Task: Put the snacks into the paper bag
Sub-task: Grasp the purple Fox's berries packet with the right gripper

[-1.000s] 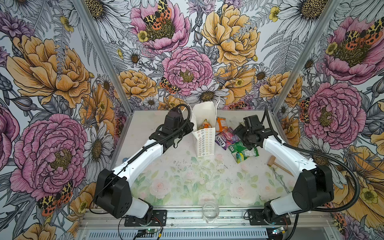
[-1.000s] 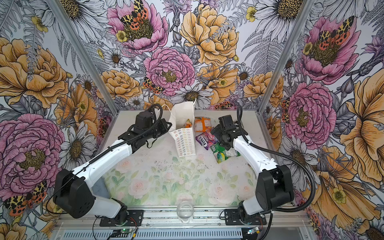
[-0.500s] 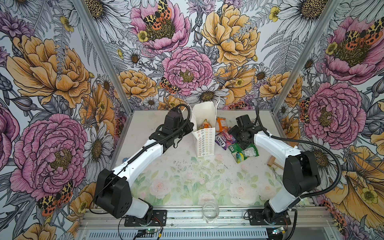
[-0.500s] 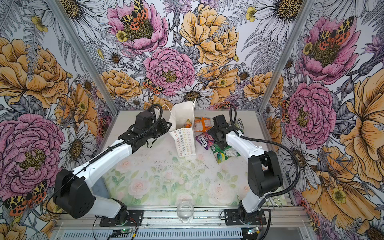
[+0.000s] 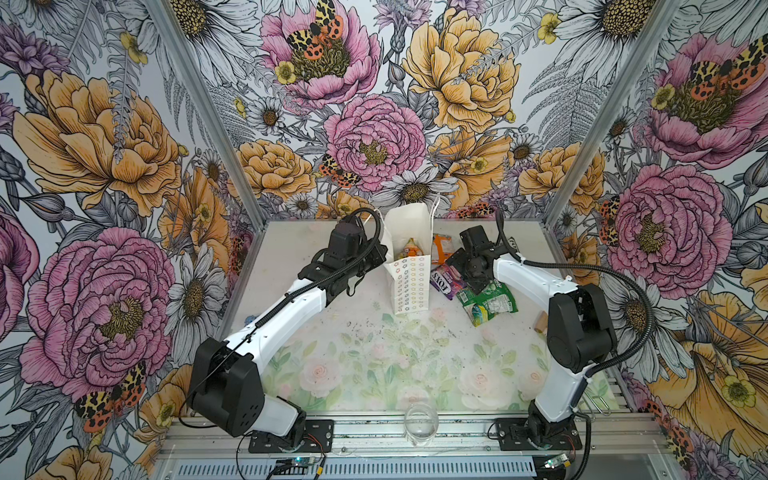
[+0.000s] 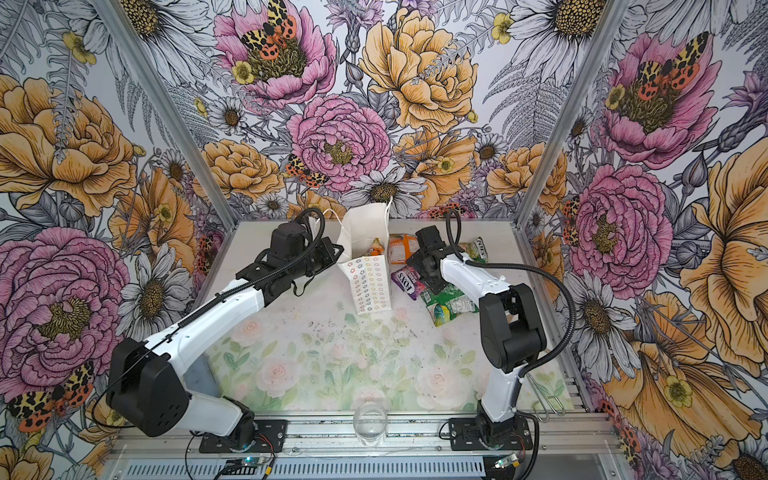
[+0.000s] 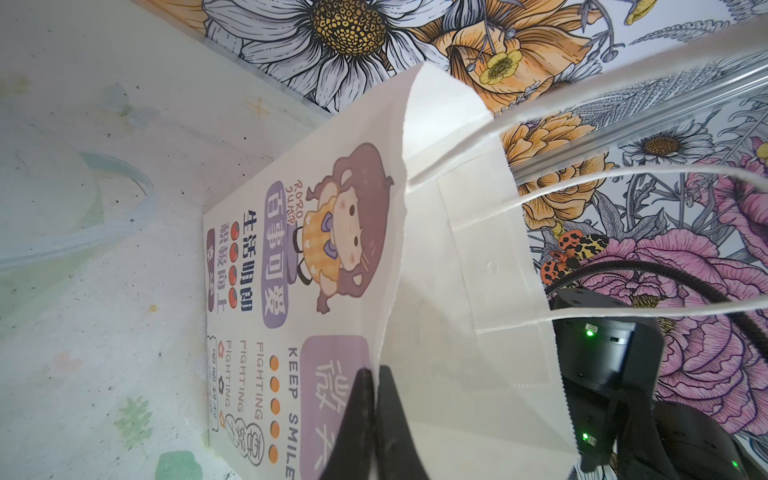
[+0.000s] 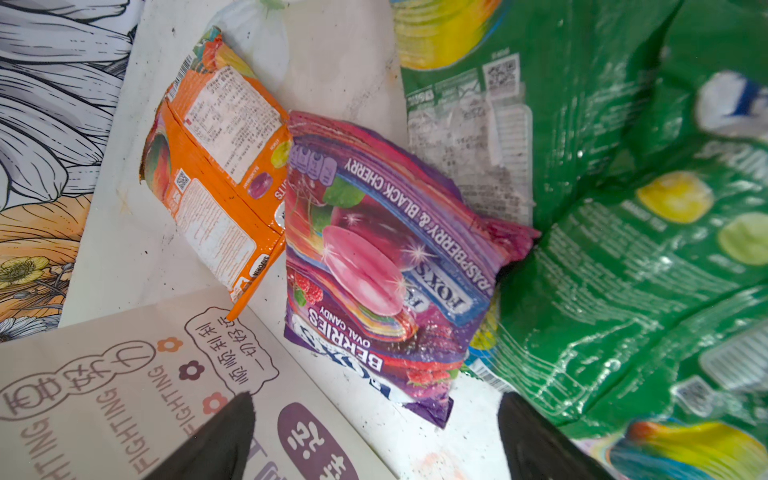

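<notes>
Two jobs were split between our arms. Our left gripper (image 7: 375,374) was clamped shut on the rim of the paper bag (image 5: 409,266), pinching one wall. We judged this kept the bag upright with its mouth held open. One yellow-orange packet (image 5: 410,248) already lay inside the bag.

Our right gripper (image 8: 374,399) hung just beside the bag, on the side away from the left gripper, its jaws spread wide with nothing between them. The purple packet (image 8: 374,257) lay under it, near the bag's foot. The orange packet (image 8: 216,183) sat just beside the bag too, and the green packets (image 8: 623,249) lay farther from the bag than the purple one. We read the wide stance as readiness to take the purple packet next.

Compared with a second earlier, our right arm had folded its elbow upward and carried the gripper in closer to the bag, from farther out to above the purple packet. Its jaws had stayed wide. The bag, the left grip and the packets had not shifted.
</notes>
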You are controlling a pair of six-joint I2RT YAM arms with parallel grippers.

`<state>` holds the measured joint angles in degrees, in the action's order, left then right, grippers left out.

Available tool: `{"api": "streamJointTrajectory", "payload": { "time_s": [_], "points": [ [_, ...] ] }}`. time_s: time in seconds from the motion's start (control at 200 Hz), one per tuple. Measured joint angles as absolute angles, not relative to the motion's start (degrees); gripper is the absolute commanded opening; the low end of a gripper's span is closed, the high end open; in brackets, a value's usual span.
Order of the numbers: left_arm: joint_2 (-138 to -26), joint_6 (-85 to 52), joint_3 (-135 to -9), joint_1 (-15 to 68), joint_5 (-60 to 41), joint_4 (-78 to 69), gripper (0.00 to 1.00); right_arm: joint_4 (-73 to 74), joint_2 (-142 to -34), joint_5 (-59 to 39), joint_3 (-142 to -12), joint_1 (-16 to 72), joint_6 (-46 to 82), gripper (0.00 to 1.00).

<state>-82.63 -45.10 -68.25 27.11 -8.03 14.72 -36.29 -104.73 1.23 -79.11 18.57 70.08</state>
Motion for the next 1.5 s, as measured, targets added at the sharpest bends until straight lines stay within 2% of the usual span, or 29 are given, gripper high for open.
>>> {"api": "streamJointTrajectory", "payload": {
  "time_s": [1.266, 1.496],
  "points": [
    [-82.63, -45.10, -68.25, 26.70, -8.05, 14.74, 0.04, -36.10, -115.18, -0.71, -84.07, 18.57, 69.82, 0.90],
    [-82.63, -45.10, -68.25, 26.70, -8.08, 14.76, 0.04, -35.64, -116.51, -1.37, -84.20, 18.57, 69.80, 0.87]
  ]
}}
